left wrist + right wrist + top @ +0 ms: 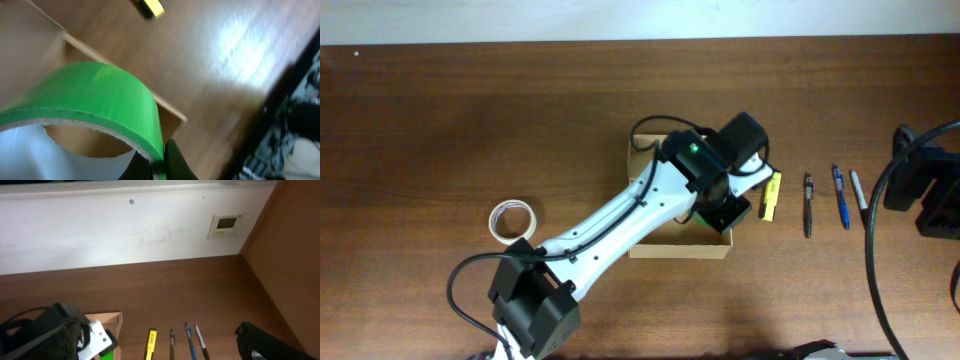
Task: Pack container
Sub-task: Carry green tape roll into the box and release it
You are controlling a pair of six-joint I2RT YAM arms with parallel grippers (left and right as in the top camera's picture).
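The container is a tan cardboard box open at the table's centre, and its wall also shows in the left wrist view. My left gripper hangs over the box's right end, shut on a green tape roll. In the left wrist view the jaws pinch the wall of the green roll, which is tilted above the box's inside. My right gripper sits at the table's right edge, open with nothing in it; both of its fingers show.
A white tape roll lies left of the box. Right of the box lie a yellow highlighter and three pens. The left arm stretches diagonally across the box. Cables run at the right.
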